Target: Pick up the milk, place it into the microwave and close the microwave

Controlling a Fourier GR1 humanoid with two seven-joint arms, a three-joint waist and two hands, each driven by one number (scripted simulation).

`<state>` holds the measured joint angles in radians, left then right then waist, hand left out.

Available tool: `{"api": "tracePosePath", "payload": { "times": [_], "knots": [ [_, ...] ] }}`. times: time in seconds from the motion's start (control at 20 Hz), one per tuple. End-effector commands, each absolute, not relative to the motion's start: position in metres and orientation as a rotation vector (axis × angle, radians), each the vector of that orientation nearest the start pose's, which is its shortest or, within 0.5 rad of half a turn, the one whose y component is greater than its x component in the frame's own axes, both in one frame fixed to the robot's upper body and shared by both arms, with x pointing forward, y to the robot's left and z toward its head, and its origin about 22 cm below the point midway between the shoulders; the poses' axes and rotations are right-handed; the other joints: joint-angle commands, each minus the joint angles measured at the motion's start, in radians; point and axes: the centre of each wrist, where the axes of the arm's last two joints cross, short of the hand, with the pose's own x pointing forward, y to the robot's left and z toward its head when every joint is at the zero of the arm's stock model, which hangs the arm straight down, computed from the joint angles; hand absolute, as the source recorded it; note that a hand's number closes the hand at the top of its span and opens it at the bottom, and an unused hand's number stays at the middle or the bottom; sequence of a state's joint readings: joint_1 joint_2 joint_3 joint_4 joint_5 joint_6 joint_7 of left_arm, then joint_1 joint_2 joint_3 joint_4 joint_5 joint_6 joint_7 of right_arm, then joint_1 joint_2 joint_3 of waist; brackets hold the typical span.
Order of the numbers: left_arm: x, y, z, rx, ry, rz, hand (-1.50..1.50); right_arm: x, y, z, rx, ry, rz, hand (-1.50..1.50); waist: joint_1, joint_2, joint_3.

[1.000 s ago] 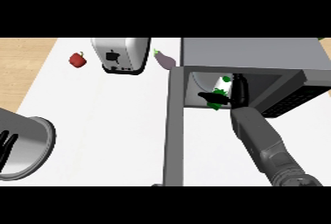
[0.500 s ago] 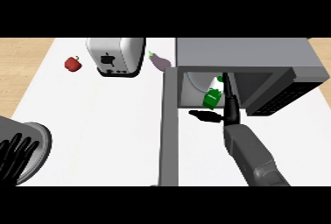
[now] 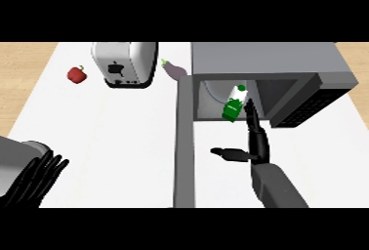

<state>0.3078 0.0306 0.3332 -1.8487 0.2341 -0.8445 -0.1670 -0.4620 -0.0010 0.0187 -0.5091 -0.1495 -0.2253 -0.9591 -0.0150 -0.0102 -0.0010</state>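
Head view. Microwave, cavity open, its door swung out toward the viewer. Right hand reaches to the cavity mouth, fingers straight beside the milk, thumb spread aside; no curl round the carton shows. The milk sits tilted at the cavity's front edge; whether it rests on the floor cannot be told. Good practice, as judged: settle it upright and deeper before clearing the hand. Left hand moves in from lower left, fingers relaxed.
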Motion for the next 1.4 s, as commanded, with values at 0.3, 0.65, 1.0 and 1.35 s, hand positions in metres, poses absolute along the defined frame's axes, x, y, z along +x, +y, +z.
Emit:
{"api": "tracePosePath", "payload": {
  "times": [0.3, 0.65, 1.0, 1.35],
  "knots": [
    [0.173, 0.292, 0.036, -0.438, -1.777, -0.412, 1.5, 0.217, -0.215, -0.114, -0.019, -1.934, -0.101, -1.5, -0.014, 0.001, -0.001],
    [0.221, 0.253, 0.033, -0.433, -1.757, -0.557, 1.5, 0.165, -0.247, -0.085, -0.042, -1.959, -0.162, -1.5, -0.007, 0.008, 0.0],
    [0.247, 0.174, 0.016, -0.417, -1.782, -0.704, 1.5, 0.148, -0.286, -0.05, -0.091, -1.975, -0.196, -1.5, -0.009, 0.01, 0.0],
    [0.273, 0.115, 0.021, -0.415, -1.788, -0.858, 1.5, 0.141, -0.308, -0.025, -0.148, -2.026, -0.093, -1.5, -0.005, 0.011, 0.0]
  ]
}}
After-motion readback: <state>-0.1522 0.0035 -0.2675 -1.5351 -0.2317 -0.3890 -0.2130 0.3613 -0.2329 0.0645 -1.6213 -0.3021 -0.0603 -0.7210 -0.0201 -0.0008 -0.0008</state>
